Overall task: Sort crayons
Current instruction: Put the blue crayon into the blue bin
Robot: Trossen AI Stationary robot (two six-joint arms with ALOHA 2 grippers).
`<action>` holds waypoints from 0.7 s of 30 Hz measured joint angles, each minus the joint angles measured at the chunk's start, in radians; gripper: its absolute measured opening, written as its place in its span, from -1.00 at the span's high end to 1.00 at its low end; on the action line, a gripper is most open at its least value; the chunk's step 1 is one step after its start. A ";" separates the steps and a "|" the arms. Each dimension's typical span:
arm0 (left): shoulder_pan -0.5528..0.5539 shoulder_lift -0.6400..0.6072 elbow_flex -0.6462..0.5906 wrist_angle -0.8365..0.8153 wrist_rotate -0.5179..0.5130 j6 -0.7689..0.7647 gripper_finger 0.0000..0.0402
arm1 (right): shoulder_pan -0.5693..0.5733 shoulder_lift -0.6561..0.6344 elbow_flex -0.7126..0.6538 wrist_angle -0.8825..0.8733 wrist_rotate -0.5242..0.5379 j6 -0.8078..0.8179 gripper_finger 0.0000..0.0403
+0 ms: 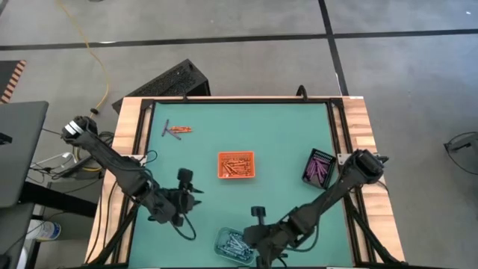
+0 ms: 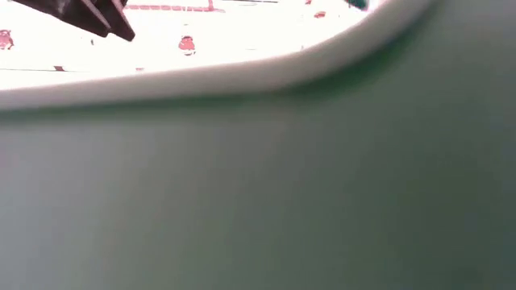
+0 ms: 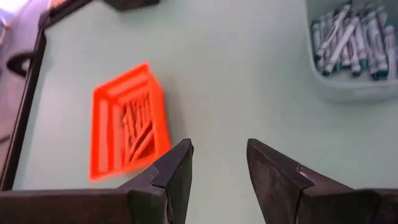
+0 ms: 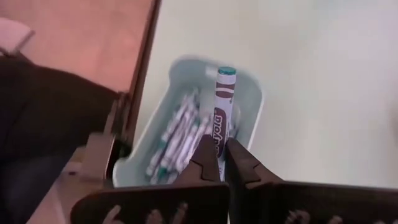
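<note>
One blue-grey crayon [image 4: 224,115] is held clamped in the right gripper [image 4: 222,158] over the clear tray [image 4: 252,93] at six o'clock, release being judged next; the left gripper [image 3: 217,165] is kept parted, empty.

A tray [image 1: 236,165] of crayons is sitting at the table's [image 1: 284,127] centre. A second tray [image 1: 320,167] is lying at three o'clock of it, a third [image 1: 234,244] at six o'clock, and loose crayons [image 1: 178,131] at ten o'clock.
</note>
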 joint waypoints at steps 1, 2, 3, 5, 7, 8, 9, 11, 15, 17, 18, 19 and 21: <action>0.000 -0.017 0.000 -0.034 0.000 -0.023 0.29 | -0.010 0.000 0.000 0.021 -0.001 -0.025 1.00; 0.000 -0.032 0.000 -0.067 0.001 -0.045 0.29 | -0.018 0.000 0.000 0.037 -0.007 -0.044 1.00; 0.000 -0.044 0.000 -0.105 0.000 -0.066 0.29 | -0.026 0.000 0.000 0.053 -0.022 -0.060 1.00; 0.002 -0.059 0.000 -0.179 0.000 -0.113 0.29 | -0.043 0.003 0.000 0.086 -0.050 -0.085 1.00; 0.009 -0.061 0.000 -0.242 0.000 -0.155 0.29 | -0.055 0.007 0.000 0.104 -0.071 -0.090 0.99; 0.013 -0.061 0.000 -0.279 0.000 -0.172 0.29 | -0.064 0.015 0.001 0.121 -0.087 -0.089 0.98; 0.018 -0.061 0.000 -0.308 0.000 -0.187 0.29 | -0.071 0.019 0.002 0.127 -0.103 -0.089 0.97; 0.034 -0.057 0.000 -0.350 -0.001 -0.214 0.29 | -0.077 0.029 -0.001 0.112 -0.122 -0.078 0.95; 0.079 -0.054 0.000 -0.421 -0.014 -0.229 0.29 | -0.095 0.064 -0.001 0.131 -0.181 -0.037 0.92; 0.110 -0.054 0.000 -0.453 -0.032 -0.226 0.29 | -0.109 0.093 0.002 0.177 -0.230 -0.020 0.90; 0.128 -0.053 -0.001 -0.472 -0.040 -0.222 0.29 | -0.110 0.102 0.001 0.177 -0.248 -0.020 0.88; 0.150 -0.054 -0.001 -0.488 -0.049 -0.212 0.29 | -0.110 0.113 -0.002 0.170 -0.266 -0.020 0.87; 0.194 -0.054 -0.001 -0.499 -0.052 -0.186 0.29 | -0.120 0.121 -0.001 0.185 -0.293 -0.019 0.83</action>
